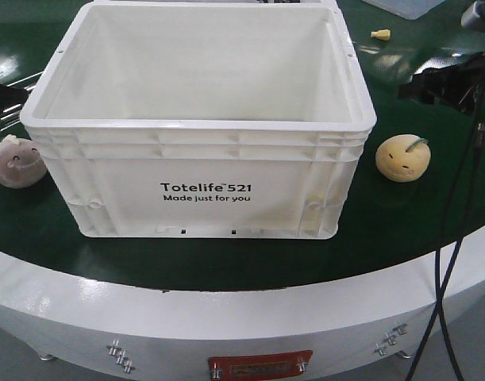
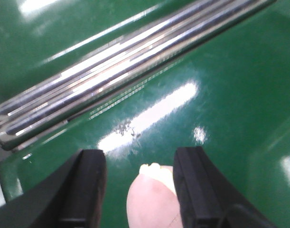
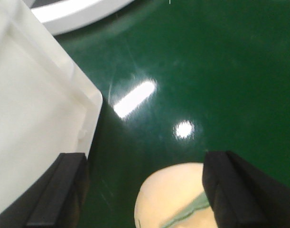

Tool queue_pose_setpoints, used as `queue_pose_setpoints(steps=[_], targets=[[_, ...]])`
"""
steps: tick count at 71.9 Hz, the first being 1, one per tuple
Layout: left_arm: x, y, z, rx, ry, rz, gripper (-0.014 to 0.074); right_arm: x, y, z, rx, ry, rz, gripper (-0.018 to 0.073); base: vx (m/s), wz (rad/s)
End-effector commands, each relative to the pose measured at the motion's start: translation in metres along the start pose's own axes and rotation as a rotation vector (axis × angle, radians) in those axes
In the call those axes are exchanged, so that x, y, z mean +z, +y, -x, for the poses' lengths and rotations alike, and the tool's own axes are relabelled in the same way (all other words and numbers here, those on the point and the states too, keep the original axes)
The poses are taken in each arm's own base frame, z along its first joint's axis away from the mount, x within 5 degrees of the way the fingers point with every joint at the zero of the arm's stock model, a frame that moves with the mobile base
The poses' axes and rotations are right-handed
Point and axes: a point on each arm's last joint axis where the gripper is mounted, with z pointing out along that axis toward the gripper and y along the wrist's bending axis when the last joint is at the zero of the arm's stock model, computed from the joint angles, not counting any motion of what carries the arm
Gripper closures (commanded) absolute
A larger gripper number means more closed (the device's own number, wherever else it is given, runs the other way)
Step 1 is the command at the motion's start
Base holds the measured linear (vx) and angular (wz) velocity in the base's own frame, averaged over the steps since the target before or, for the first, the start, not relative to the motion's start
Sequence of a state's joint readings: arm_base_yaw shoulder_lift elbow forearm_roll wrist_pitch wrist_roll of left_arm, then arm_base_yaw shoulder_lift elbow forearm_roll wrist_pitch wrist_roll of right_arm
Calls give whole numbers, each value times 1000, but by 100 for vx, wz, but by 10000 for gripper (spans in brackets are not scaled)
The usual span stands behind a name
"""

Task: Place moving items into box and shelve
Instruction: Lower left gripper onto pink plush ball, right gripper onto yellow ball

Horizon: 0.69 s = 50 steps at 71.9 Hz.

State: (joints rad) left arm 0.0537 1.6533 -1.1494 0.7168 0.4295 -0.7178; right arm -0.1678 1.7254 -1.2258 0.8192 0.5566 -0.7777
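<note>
Squarely in the middle of the front view sits the white Totelife crate (image 1: pixel 131 198), upright on the glossy green tabletop (image 1: pixel 226 262) with its printed long side facing the camera and its open top upward. To its left, just off the lower corner, lies a pinkish-grey plush ball (image 1: pixel 16 161) with a stitched smiling face. To its right, a little apart from the wall, rests a yellow plush fruit (image 1: pixel 402 157) with a green stem (it also has a small face). A tiny yellow piece (image 1: pixel 380 34) lies farther back on the green.

The left gripper (image 2: pixel 140 190) is spread wide, its black fingers (image 2: pixel 90 185) still in the air, clear of the pink ball. A shiny metal rail (image 2: pixel 126 66) runs diagonally beyond it. The right gripper (image 3: pixel 145 190) is likewise parted, still in the air, clear of the yellow fruit, with the crate's corner just beside its left finger (image 3: pixel 59 190). Black cables (image 1: pixel 448 238) hang down at the right over the table's white rim (image 1: pixel 226 317).
</note>
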Motion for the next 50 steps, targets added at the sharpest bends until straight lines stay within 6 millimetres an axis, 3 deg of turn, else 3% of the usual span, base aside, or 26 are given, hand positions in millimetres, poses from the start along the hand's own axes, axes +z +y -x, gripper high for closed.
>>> queue_pose_setpoints(steps=[1, 50], targets=[[-15, 2, 20, -19, -96, -22, 154, -9, 5, 14, 0, -56, 11, 13, 0, 0], [-12, 2, 19, -12, -90, -20, 154, 50, -21, -24, 19, 160, -15, 57, 0, 0]])
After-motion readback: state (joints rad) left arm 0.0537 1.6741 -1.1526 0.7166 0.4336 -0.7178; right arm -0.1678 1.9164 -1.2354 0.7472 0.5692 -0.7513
